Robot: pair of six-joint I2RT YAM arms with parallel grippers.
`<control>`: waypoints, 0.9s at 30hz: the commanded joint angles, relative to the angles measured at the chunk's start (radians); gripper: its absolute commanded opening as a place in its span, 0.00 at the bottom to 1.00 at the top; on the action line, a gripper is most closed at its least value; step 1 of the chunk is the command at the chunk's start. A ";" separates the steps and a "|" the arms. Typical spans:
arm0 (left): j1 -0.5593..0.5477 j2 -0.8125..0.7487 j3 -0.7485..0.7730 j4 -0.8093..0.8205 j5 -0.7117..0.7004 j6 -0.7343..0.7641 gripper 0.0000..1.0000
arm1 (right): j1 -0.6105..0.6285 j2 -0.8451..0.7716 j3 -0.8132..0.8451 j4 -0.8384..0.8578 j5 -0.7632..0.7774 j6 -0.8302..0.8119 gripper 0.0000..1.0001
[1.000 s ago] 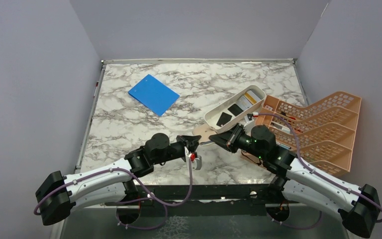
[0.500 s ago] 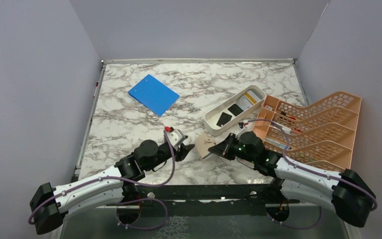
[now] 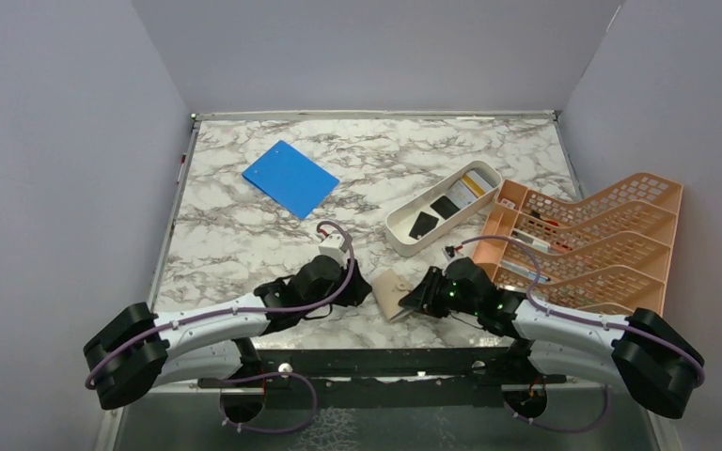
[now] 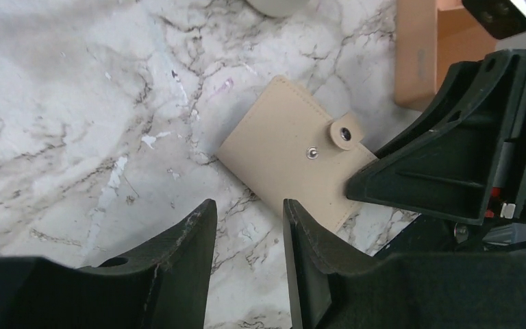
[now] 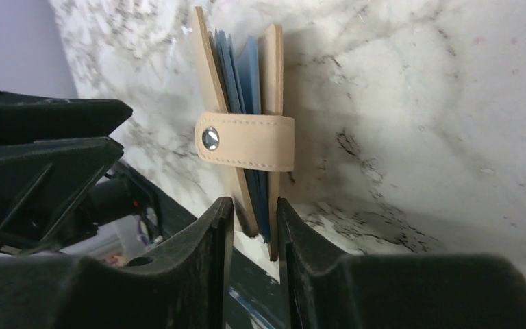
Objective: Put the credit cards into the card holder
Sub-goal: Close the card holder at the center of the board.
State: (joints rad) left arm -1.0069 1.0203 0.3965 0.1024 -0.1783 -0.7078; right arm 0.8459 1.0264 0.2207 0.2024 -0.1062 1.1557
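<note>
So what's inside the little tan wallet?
Some blue cards are tucked between the two tan sides of the wallet; only their thin edges show. The sides and the strap across them cover the rest, so how many cards, or anything else inside, cannot be seen.

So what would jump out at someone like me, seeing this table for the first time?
Probably the small tan card holder lying folded on the marble table near the front edge, with the left pincer and right pincer pointing at it from either side. After that, colour: a bright blue board at the far left and an orange lattice rack on the right.
</note>
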 commanded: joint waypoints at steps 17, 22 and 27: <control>0.063 0.301 0.160 0.148 0.272 -0.064 0.27 | 0.012 -0.163 0.238 -0.526 0.085 -0.336 0.51; 0.085 0.376 0.202 0.138 0.304 -0.063 0.22 | 0.012 -0.073 0.291 -0.480 0.083 -0.407 0.40; 0.096 0.440 0.200 0.174 0.363 -0.087 0.20 | 0.008 0.049 0.323 -0.426 0.091 -0.441 0.25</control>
State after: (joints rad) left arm -0.9199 1.4170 0.5861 0.2417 0.1112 -0.7868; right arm 0.8516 1.0061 0.5098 -0.2707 -0.0463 0.7792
